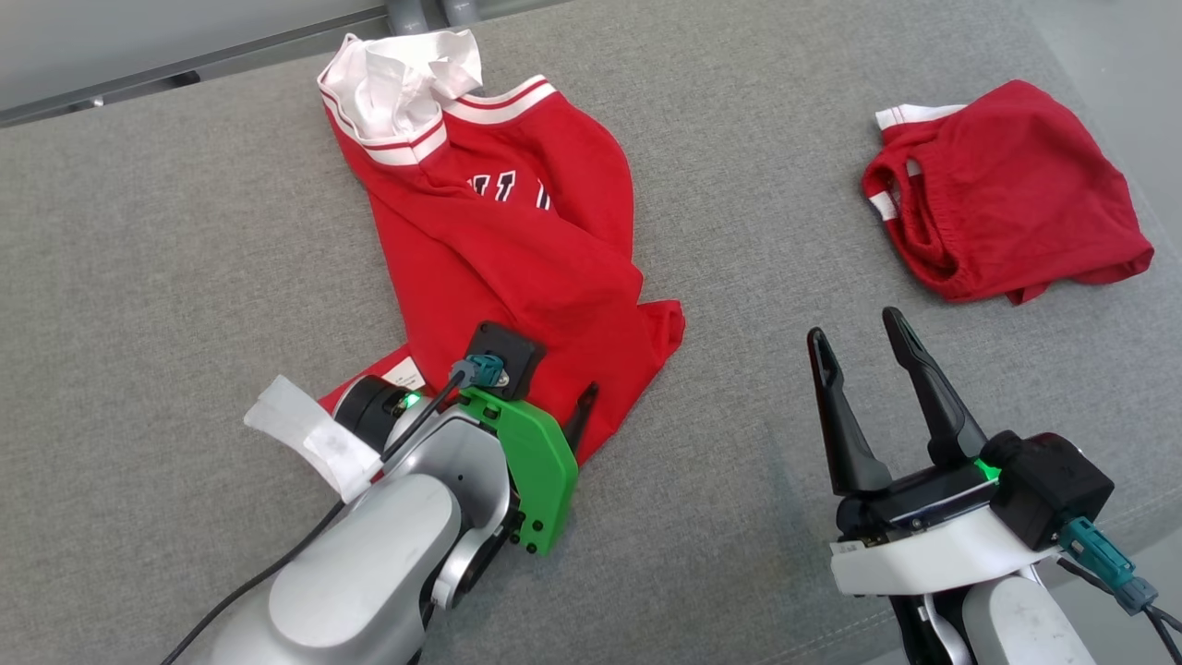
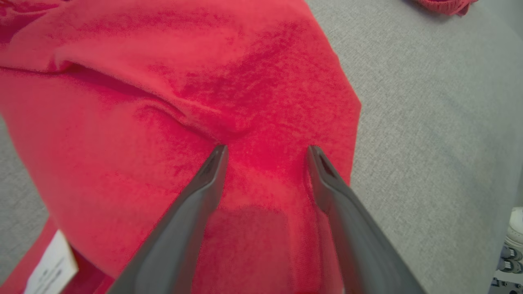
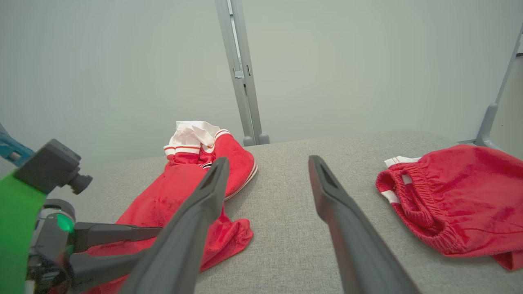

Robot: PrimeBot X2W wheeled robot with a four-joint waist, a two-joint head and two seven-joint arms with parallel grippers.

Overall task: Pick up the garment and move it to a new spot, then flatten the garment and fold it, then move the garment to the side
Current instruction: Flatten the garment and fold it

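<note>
left end effector sits closest, its two dark fingers spread wide with the tips down on red cloth, seemingly touching it but pinching nothing. from where i stand that reads as the very start of the job: the pick-up looks about to happen, and the moving, flattening, folding and setting aside all look left to do.

biggest thing in the room is the pale, bare wall, far beyond both arms. next comes the table, covered in grey woven fabric and spreading out under everything. the garment, a red jersey with white striped trim, lies rumpled and twisted on it, running from under the left fingertips away to a bunched white end at the far side. right end effector hovers over bare table, well apart from the jersey, fingers spread and empty. beyond it and off to its right lies a smaller red piece, crumpled, with an elastic waist. a grey metal post stands against the wall. smallest, a white label shows at the jersey's edge, just left of the left fingers.
</note>
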